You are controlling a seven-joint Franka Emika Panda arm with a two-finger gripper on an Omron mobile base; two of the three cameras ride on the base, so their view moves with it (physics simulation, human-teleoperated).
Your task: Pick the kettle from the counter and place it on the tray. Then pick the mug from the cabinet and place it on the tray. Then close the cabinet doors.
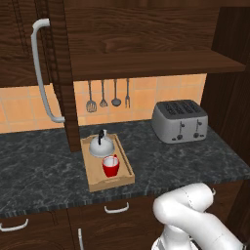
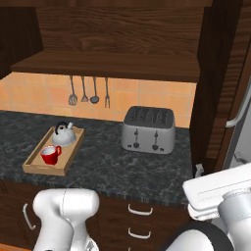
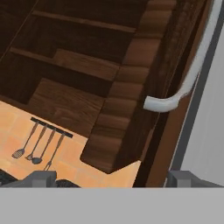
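The two dark fingertips (image 3: 43,178) stand spread as wide as they go, pinching nothing, at the bottom of the hand view; the gripper (image 3: 111,180) looks up at the edge of the open right cabinet door (image 3: 127,109) and its curved silver-grey bar handle (image 3: 192,74), which lies beyond the fingers and apart from them; past the door the inner shelf (image 3: 83,63) of the cabinet (image 1: 141,29) stands bare.

Lower down, the kettle (image 1: 101,144) sits at the back of the wooden tray (image 1: 128,168) with the red mug (image 1: 111,166) just in front of it, both on the counter (image 1: 44,171), near the toaster (image 1: 179,120); so the two placing steps look done, and closing the cabinet doors is what remains; the left door (image 1: 66,78) also stands open, its long handle (image 1: 41,73) facing the room.

To do it well, the robot should bring a finger or the hand's flat side against the outer face of the right door, near its free edge, then sweep along the door's arc rather than straight in, keeping clear of the handle so that nothing snags; then the same for the left.
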